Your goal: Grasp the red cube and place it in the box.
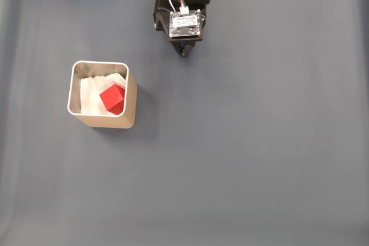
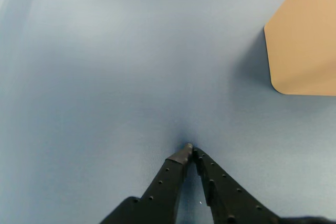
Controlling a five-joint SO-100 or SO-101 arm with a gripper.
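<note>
The red cube (image 1: 113, 98) lies tilted inside the box (image 1: 132, 93), on its white lining. The box is tan with a pale rim and stands at the left of the grey mat in the fixed view. Its tan side wall (image 2: 307, 35) shows at the upper right of the wrist view. My gripper (image 1: 184, 51) is folded back at the top centre of the fixed view, well away from the box. In the wrist view the gripper (image 2: 191, 149) is shut with its black fingertips touching and nothing between them.
A plain grey-blue mat (image 1: 248, 154) covers the whole table. The arm's wrist and a small circuit board (image 1: 185, 24) sit at the top centre.
</note>
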